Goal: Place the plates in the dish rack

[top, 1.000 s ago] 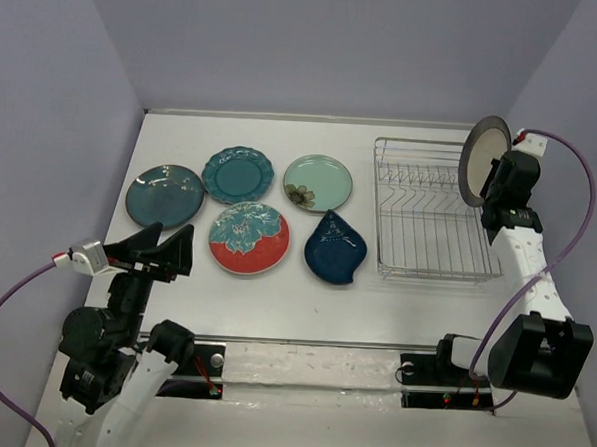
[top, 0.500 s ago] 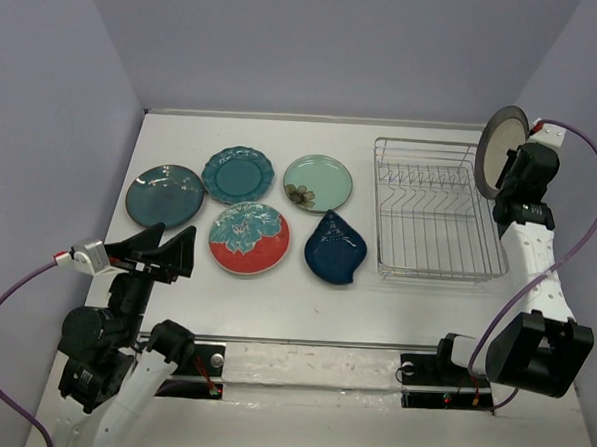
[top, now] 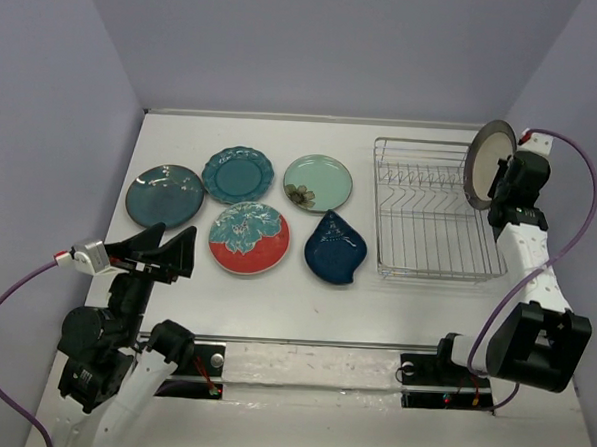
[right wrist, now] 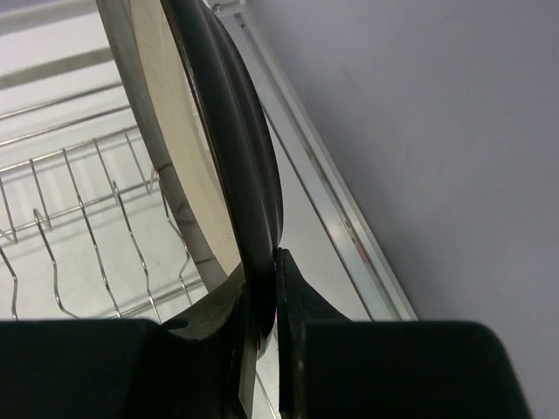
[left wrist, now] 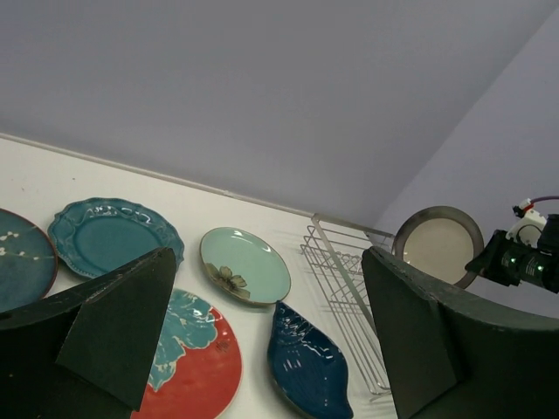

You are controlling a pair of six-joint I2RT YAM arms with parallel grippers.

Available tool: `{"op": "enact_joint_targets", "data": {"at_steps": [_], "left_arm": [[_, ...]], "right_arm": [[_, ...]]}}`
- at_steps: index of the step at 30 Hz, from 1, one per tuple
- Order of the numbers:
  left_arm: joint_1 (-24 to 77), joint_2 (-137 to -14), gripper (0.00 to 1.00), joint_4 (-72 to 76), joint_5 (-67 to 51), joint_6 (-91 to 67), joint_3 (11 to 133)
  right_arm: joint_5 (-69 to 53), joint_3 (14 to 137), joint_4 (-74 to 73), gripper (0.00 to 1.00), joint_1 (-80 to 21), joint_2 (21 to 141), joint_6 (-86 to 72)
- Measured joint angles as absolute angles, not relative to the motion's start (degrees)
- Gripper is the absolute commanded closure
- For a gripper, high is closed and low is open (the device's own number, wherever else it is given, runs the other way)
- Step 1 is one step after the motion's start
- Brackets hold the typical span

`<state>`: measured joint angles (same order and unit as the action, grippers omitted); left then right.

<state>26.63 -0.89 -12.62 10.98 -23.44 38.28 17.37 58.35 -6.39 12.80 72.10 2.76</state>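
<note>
The white table bears it all. On its right part stands the rack, its prongs upright in rows. Left of the rack five plates lie flat, close together. In the far row are a dark teal plate, a scalloped plate and a mint plate with a flower. Nearer to me lie a red plate with a teal bloom and a drop-shaped blue plate, the one closest to the rack. The sixth, a grey plate with a dark rim, stands on edge in the air over the rack's far right corner. Its pale face is turned to the rack and its dark back to the wall. My right gripper is clamped tight on its rim, one finger on each face. I cannot tell whether the plate touches the wires. My left gripper hangs over the table's near left part, jaws spread as wide as they go, holding nothing.
</note>
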Motion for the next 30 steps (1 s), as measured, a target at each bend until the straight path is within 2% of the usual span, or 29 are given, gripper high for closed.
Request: {"op": "enact_joint_targets", "data": {"at_steps": [9,10,11,15,18,25,30], "left_arm": [[26.63,-0.89,0.01,-12.64,11.49,-23.44,38.28],[26.63,-0.89,0.01,-12.67,11.92,-23.46,38.28],[26.63,-0.89,0.01,-12.67,12.21,-23.49,38.28],[26.63,-1.13,0.01,-13.02,13.34,-23.92,38.28],[26.63,-3.22,0.01,-13.37,13.82,-24.60,38.30],[26.63,-13.41,0.01,-15.00,12.78,-28.40,38.24],[26.63,-16.23,0.01,-15.33,11.88,-33.89,34.59]], "right_arm": [[15.73,55.59,-3.33,0.93,12.75,74.96,2.72],[15.57,55.24,-2.76,0.86,12.75,75.05,2.59],[15.46,54.94,-2.22,0.70,12.75,75.13,2.44],[15.22,54.57,-0.91,0.32,12.75,75.11,0.40],[14.98,54.70,-0.86,0.21,12.80,74.37,-2.92],[15.16,60.36,-7.11,0.17,12.80,71.81,-12.71],[12.34,60.60,-10.50,0.16,12.80,63.44,-21.54]]}}
